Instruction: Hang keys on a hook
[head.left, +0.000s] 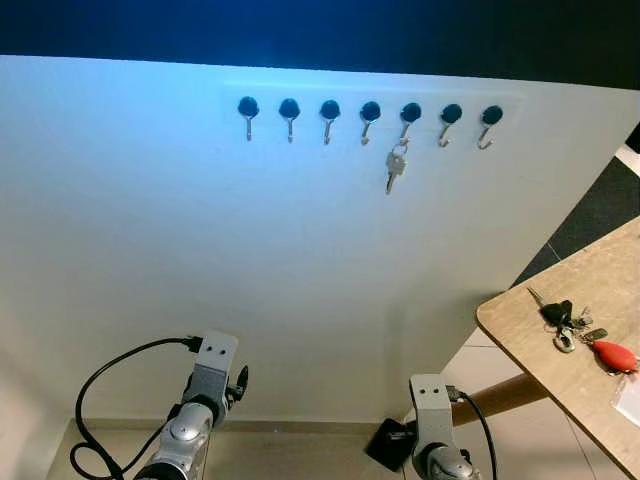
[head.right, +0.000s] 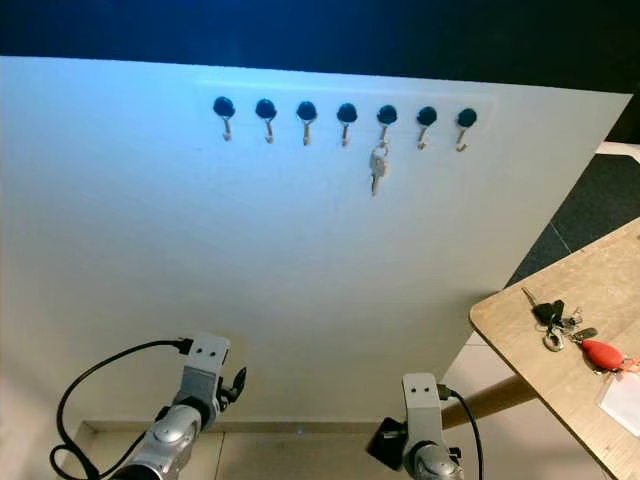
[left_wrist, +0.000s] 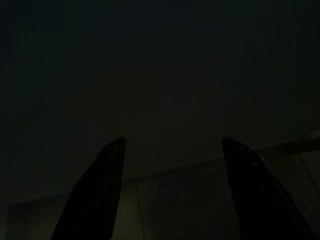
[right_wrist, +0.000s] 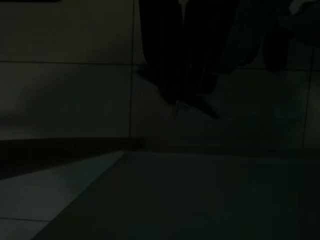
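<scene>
White wall ahead carries a row of seven hooks (head.left: 370, 112). One key (head.left: 395, 167) already hangs from the fifth hook from the left, its blade pointing down, clear of the neighbouring hooks. Judged: one hanging is done.

A second bunch of keys (head.left: 565, 322) with a red fob (head.left: 614, 355) lies on the wooden table (head.left: 520, 325) at the right, well apart from the hooks. If that bunch also has to go up, it is not yet picked up.

Both arms hang low near the floor. Left gripper (left_wrist: 172, 150): fingers spread wide, nothing between them, touching nothing. Right gripper (right_wrist: 182, 102): wrist view very dark; the fingers appear as one dark mass over floor tiles. Cannot tell whether they are parted or holding anything.
</scene>
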